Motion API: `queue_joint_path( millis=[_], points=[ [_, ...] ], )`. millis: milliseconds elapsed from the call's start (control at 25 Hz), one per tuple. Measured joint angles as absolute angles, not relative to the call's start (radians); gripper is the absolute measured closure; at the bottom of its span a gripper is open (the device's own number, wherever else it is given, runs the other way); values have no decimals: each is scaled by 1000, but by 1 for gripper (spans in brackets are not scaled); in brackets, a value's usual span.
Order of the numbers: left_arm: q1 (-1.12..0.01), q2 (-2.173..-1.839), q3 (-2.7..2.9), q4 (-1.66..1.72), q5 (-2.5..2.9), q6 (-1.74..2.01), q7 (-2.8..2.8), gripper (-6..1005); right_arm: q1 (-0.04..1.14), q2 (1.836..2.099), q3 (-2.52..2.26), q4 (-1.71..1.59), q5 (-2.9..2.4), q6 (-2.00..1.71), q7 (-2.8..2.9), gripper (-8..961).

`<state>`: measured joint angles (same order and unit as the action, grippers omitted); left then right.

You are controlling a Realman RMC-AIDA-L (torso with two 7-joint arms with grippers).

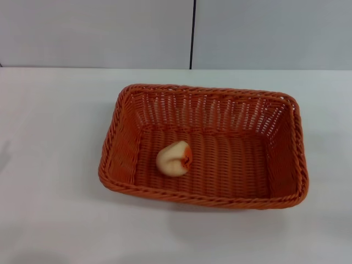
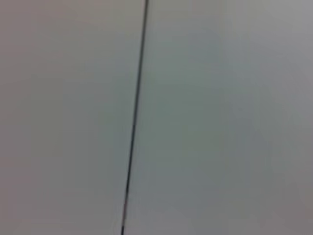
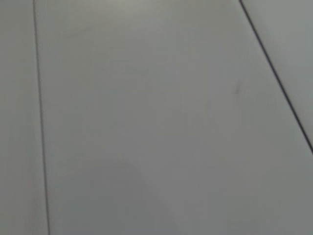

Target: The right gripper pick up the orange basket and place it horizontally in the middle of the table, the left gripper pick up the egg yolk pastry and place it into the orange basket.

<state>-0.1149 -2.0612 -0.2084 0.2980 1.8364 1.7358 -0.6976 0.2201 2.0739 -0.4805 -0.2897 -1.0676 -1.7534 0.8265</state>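
A: Starting with our pincers: can we see either of them?

B: No. Neither the left gripper nor the right gripper shows in the head view, and both wrist views show only pale grey panels crossed by thin dark seams. So we cannot tell whether their fingers are apart or together, nor how either arm is posed.

A: Then what do we have of the task's things?

B: The orange basket [image 1: 204, 146] sits upright on the table [image 1: 49, 165], about in the middle and a little toward our right. Its long axis runs side to side across our view, slightly skewed, so the right end lies a bit nearer us than the left. The open mouth faces up.

A: And the egg yolk pastry?

B: The egg yolk pastry [image 1: 174, 158] lies inside the basket, on the woven floor, in the left half and toward the near wall. Its orange-red patch faces our right. It looks just clear of the near wall, though we cannot be sure.

A: Anything around it?

B: Behind the table stands a grey wall [image 1: 99, 33] with a dark vertical seam [image 1: 192, 33]. Nothing else rests in the basket beside the pastry, and nothing covers it.
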Motion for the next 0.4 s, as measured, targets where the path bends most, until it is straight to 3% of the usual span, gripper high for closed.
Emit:
queue_joint_path(
  millis=[400],
  points=[
    [-97, -2063, -234, 275, 1835, 1733, -651, 157, 257, 2076, -460, -264, -1068, -1747, 797, 367]
  ],
)
